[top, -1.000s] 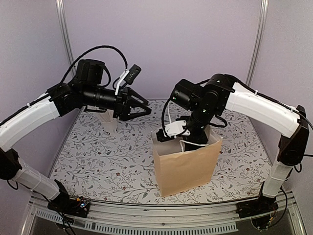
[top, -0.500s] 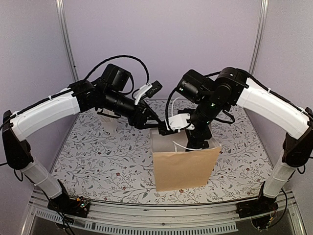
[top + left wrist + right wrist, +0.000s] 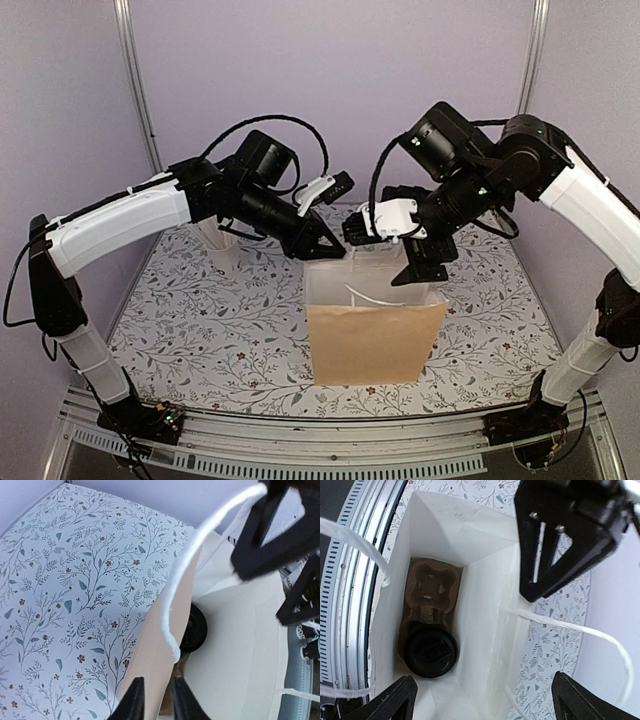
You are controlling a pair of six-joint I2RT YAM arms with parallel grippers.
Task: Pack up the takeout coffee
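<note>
**Top view.** The right gripper [image 3: 420, 262] has risen out of the bag [image 3: 375, 345]. It now hangs over the bag's mouth with its jaws wide apart and empty. The left gripper [image 3: 326, 250] has swung in from the back left and now sits at the bag's left rim. We cannot see the cup from here.

**Left wrist.** The fingers [image 3: 134, 702] stand astride the bag's left wall, much closer together than a second ago. We cannot tell whether they already pinch the paper. Past them, the cup [image 3: 196, 627] shows its black lid low inside the bag.

**Right wrist.** The jaws are spread with nothing between them. Directly below, the cup sits lidded and upright in one pocket of the carrier [image 3: 431, 587] on the bag's floor. The other visible pocket is empty.

**Finding.** We judge the coffee placed and released. What remains appears to concern the bag itself, and the left hold on its rim is unconfirmed.
</note>
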